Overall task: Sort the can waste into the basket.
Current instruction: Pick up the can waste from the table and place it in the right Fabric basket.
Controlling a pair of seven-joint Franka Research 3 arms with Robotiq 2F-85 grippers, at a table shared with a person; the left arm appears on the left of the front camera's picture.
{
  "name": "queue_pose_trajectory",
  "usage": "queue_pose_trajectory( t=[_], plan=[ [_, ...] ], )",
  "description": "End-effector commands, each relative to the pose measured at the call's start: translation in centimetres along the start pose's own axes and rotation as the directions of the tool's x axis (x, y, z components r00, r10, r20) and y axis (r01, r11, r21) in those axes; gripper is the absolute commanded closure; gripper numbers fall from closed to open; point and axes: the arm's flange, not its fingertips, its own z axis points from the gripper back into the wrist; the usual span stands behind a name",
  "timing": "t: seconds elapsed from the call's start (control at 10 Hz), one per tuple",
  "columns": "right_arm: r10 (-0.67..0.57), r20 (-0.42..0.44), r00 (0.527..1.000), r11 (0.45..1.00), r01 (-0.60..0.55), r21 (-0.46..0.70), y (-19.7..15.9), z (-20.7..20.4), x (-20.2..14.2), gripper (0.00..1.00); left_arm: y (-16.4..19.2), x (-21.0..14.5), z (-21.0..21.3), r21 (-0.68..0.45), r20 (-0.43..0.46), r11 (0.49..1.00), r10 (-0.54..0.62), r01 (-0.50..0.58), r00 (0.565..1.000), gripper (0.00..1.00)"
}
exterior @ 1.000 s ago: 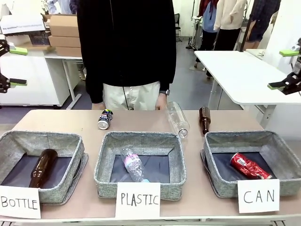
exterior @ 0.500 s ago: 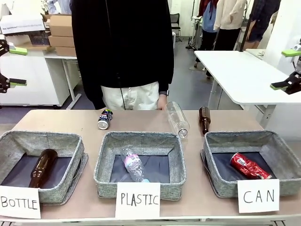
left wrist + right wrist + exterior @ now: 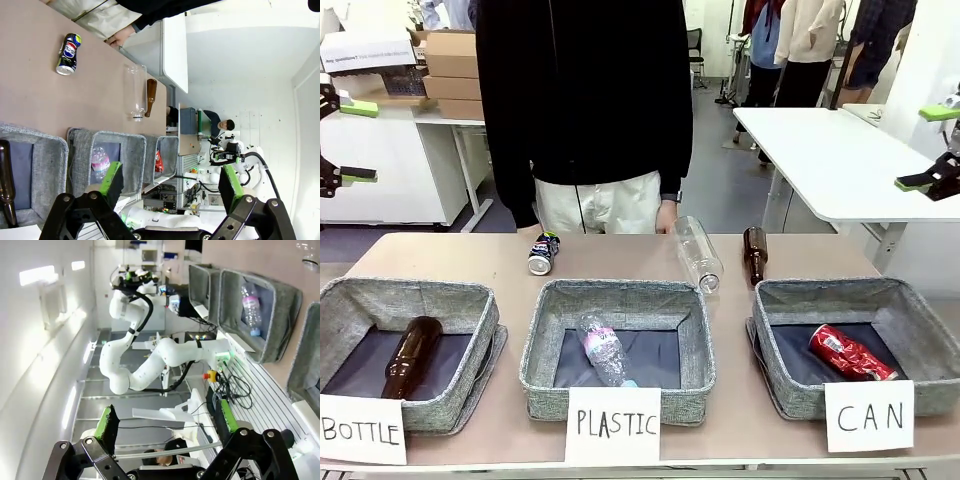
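- Left gripper (image 3: 360, 142), at the left edge of the front view, hangs raised above the table with its green pads spread wide and nothing between them; in its own wrist view the same open fingers (image 3: 111, 182) rise from the bottom edge.
- Right gripper (image 3: 927, 148), at the right edge of the front view, is likewise raised, open and empty.
- Black drink can with colourful print and a silver top (image 3: 544, 252) lies on its side on the bare far strip of the table, left of centre, behind the gap between the left and middle baskets and touching nothing.
- Long axis of the black can runs roughly from far to near, slightly slanted, with the silver top towards the camera.
- From the left gripper the black can lies down and towards picture right. In the left wrist view it sits at upper left (image 3: 68, 53), well apart from the fingers.
- By position, the left arm is judged the nearer to this can. The right arm is nearer to the goal.
- Square grey woven-fabric basket with a white CAN sign (image 3: 820, 290) stands at lower right of the front view.
- Crushed red drink can with white lettering (image 3: 850, 353) already lies inside it.
- Counts:
  - two cans, one binned and one on the table
  - three grey baskets
  - two brown glass bottles, one (image 3: 412, 355) in the left basket and one (image 3: 755, 253) on the table
  - two clear plastic bottles, one (image 3: 603, 348) in the middle basket and one (image 3: 698, 252) on the table
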Motion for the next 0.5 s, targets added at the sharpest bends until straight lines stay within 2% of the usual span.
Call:
queue_pose_trajectory(
  t=[0.0, 0.2, 0.3, 0.4],
  plan=[
    [0.021, -0.012, 1.000, 1.000, -0.021, -0.005, 0.0, 0.2, -0.2, 0.00, 0.0, 0.0, -0.2, -0.030, 0.008, 0.999, -0.018, 0.018, 1.000, 0.00],
    [0.021, -0.012, 1.000, 1.000, -0.021, -0.005, 0.0, 0.2, -0.2, 0.00, 0.0, 0.0, 0.0, 0.000, 0.000, 1.000, 0.000, 0.000, 1.000, 0.00],
    [0.021, -0.012, 1.000, 1.000, -0.021, -0.005, 0.0, 0.2, -0.2, 0.00, 0.2, 1.3, -0.8, 0.084, 0.065, 0.996, -0.009, 0.003, 0.998, 0.00],
    [0.021, -0.012, 1.000, 1.000, -0.021, -0.005, 0.0, 0.2, -0.2, 0.00, 0.2, 3.2, -2.7, 0.166, 0.072, 0.986, -0.019, 0.006, 0.997, 0.00]
  ],
)
